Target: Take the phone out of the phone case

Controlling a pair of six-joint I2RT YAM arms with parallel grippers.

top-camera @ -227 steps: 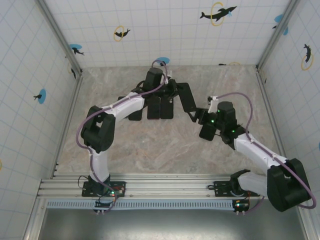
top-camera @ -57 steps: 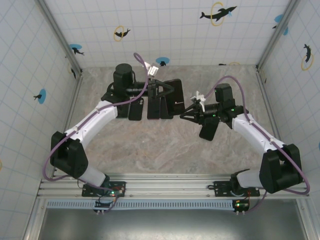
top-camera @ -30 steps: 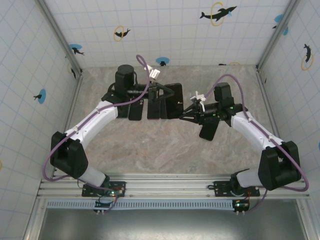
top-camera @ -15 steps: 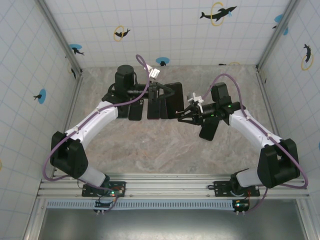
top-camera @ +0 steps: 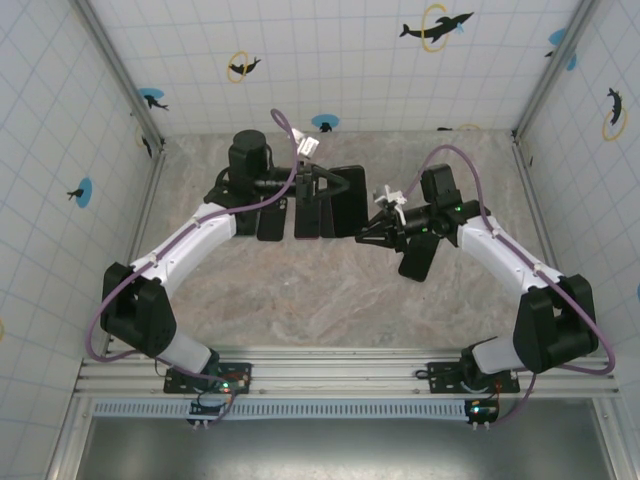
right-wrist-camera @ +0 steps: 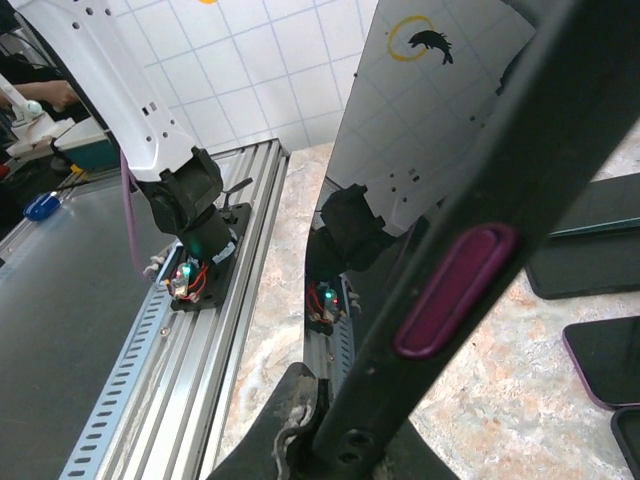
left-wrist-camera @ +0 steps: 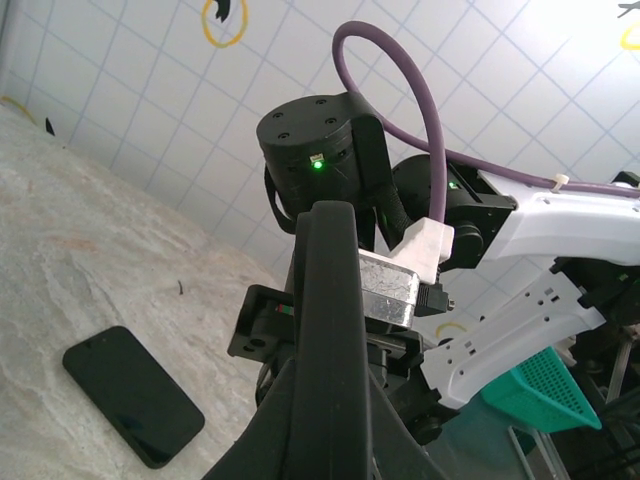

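Black phone case (top-camera: 349, 192), phone (right-wrist-camera: 400, 150) inside, stands clamped in my left gripper (top-camera: 322, 190). Right gripper (top-camera: 366, 228) has crept in onto the case edge and closed on it. Peeling can start soon.

marbled beige tabletop (top-camera: 330, 300) inside white tiled walls (top-camera: 330, 70)
dolphin stickers (top-camera: 432, 28) dot the walls; a grooved aluminium rail (top-camera: 330, 362) lines the near edge
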